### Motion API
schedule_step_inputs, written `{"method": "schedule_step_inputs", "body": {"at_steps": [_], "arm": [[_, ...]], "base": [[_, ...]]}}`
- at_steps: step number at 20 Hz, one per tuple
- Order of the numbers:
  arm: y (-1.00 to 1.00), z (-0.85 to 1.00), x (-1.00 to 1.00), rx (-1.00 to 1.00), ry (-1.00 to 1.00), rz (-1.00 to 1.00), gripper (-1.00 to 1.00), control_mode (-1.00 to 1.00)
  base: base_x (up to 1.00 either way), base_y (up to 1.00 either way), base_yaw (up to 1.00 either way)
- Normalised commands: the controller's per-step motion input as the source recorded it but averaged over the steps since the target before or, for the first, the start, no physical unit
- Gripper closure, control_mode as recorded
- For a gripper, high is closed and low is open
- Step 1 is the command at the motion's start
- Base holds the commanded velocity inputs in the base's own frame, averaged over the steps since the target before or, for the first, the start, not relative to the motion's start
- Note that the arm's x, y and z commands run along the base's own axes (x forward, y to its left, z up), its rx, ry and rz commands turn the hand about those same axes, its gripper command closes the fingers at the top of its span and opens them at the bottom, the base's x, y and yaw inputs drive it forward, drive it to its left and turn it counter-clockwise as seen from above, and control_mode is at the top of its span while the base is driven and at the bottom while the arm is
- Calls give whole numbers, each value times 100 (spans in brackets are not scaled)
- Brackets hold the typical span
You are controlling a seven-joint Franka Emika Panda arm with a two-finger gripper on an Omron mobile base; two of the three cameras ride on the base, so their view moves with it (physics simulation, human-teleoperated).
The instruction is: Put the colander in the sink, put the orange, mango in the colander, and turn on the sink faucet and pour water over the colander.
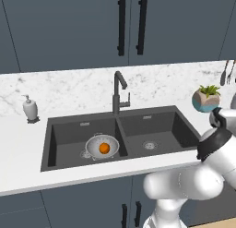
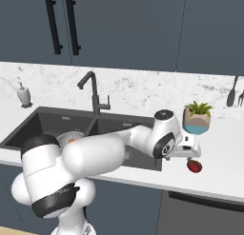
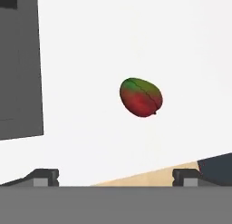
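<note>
1. The colander (image 1: pixel 102 147) sits in the left basin of the sink (image 1: pixel 161 118), just right of the drain, and the orange (image 1: pixel 104 148) lies already inside it. So 1st step and half of 2nd are judged as done.
2. The mango (image 3: pixel 141 97) lies on the white counter (image 2: pixel 224 177), to the right of the sink and near the front edge, just in front of a small potted plant (image 2: pixel 196 117). It is alone there; nothing touches it.
3. The gripper (image 2: pixel 190 155) hangs just above the mango, w/ jaws spread wide and nothing held between them. In the hand view the fruit is seen between the two finger tips (image 3: pixel 45 177) but apart from them, not yet reached.
4. Handling, as a judgement: the mango is probably light, firm and smooth-skinned, w/ oval shape, so it can roll or slip out if taken near one end.
5. Best hold is judged across the short axis, at the widest middle part, w/ one finger on each long side. A small turn of the wrist may be needed, since the fruit lies diagonal in the hand view.
6. Squeeze should be moderate: enough against slipping, not so much that the fruit is pushed out.
7. The faucet (image 1: pixel 119 91) stands behind the divider btw. the basins. It is not yet touched, and no water is seen.
</note>
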Motion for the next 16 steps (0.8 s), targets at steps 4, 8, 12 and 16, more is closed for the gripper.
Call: {"method": "schedule_step_inputs", "body": {"at_steps": [4,8,12,16], "arm": [[-28,-3,11,0,11,15,-100,-100],[-25,-8,16,0,13,14,-100,-100],[-19,-20,24,2,13,15,-100,-100],[-2,-24,24,1,9,15,-100,-100]], "base": [[0,0,0],[0,0,0],[0,0,0],[0,0,0]]}}
